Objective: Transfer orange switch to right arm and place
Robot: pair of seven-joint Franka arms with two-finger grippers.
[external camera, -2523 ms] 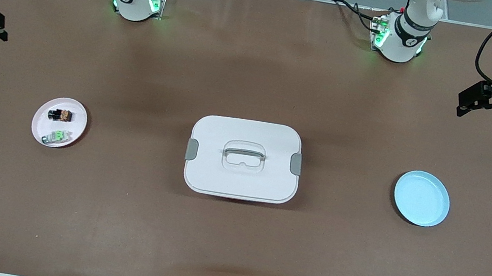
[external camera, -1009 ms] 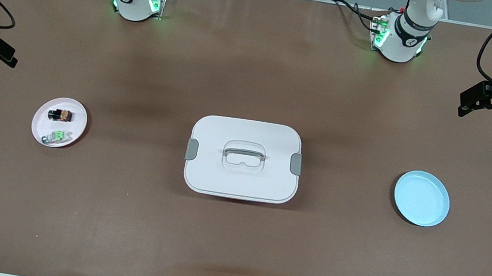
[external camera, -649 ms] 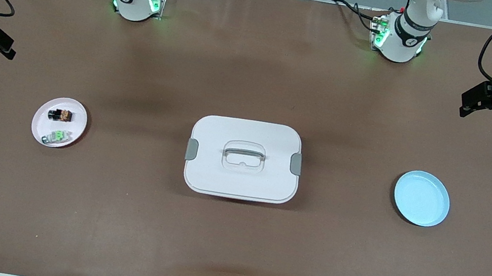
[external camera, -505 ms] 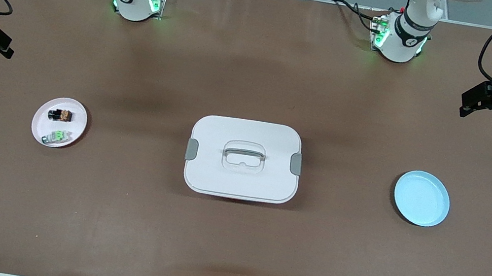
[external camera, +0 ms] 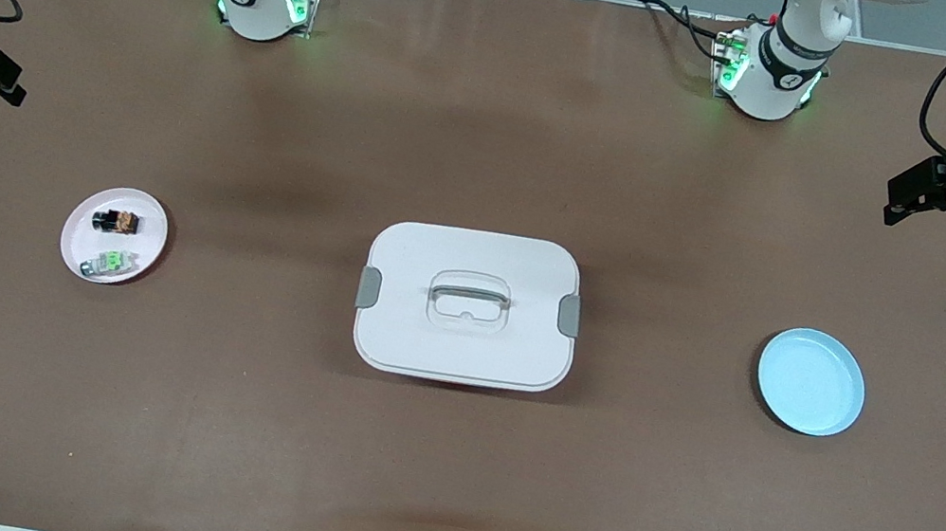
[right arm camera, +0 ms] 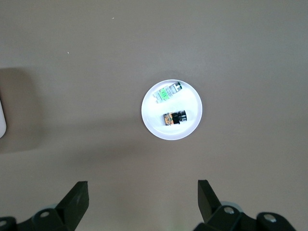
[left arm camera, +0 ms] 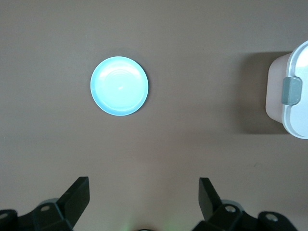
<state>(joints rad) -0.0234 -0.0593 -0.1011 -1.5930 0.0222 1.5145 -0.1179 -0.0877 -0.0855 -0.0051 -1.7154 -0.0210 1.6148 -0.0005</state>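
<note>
The orange switch (external camera: 116,221), a tiny black block with an orange band, lies on a small white plate (external camera: 79,233) toward the right arm's end of the table. The right wrist view shows the orange switch (right arm camera: 174,117) on that plate (right arm camera: 192,103) too. My right gripper (external camera: 2,79) hangs open and empty over bare table at that end, well off the plate. From its wrist view, the right gripper (right arm camera: 143,195) has wide-apart fingers. My left gripper (external camera: 893,203) hangs open and empty over the left arm's end, and the left gripper (left arm camera: 143,192) holds nothing.
A green-and-silver part (external camera: 108,262) shares the white plate, nearer the front camera than the switch. A white lidded box (external camera: 404,331) with a handle stands mid-table. An empty blue plate (external camera: 811,382) sits toward the left arm's end, and the blue plate (left arm camera: 119,85) also shows from the left wrist.
My right gripper has turned a little nearly in place, staying open. The left gripper has barely moved. The switch and both plates lie as before.
</note>
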